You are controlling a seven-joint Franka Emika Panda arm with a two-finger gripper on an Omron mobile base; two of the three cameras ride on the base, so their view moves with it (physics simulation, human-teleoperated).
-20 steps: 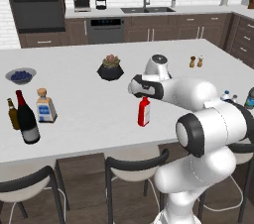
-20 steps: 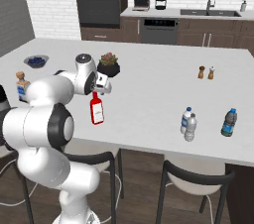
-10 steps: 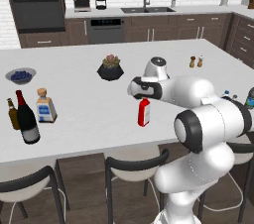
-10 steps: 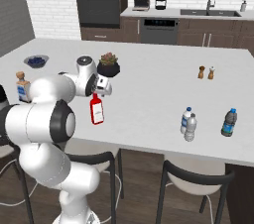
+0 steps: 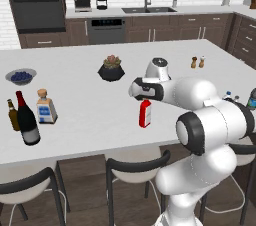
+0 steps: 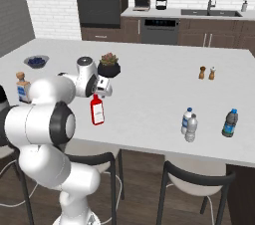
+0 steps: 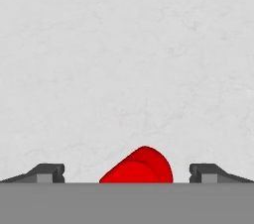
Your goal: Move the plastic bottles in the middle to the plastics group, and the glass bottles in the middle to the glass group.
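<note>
Red bottle (image 5: 145, 113) stands upright just right of centre in the left base view, on the white surface (image 5: 85, 95), its long axis vertical and its red cap pointing up toward the hand above it. In the hand view the red body (image 7: 138, 166) shows at the bottom centre, between the two dark fingers (image 7: 45, 172), which stand spread as wide as they go and hold nothing. The gripper (image 6: 101, 88) sits over the neck, near the centre left of the right base view.

To grasp well, I would lower straight down along the bottle's axis, keep it centred between the fingers, and close on the body below the cap rather than on the narrow neck, so it cannot tip. The wine bottle (image 5: 27, 121), brown beer bottle (image 5: 12, 115) and corked square bottle (image 5: 45, 108) stand at the left edge of the left base view, probably where it should go.
</note>
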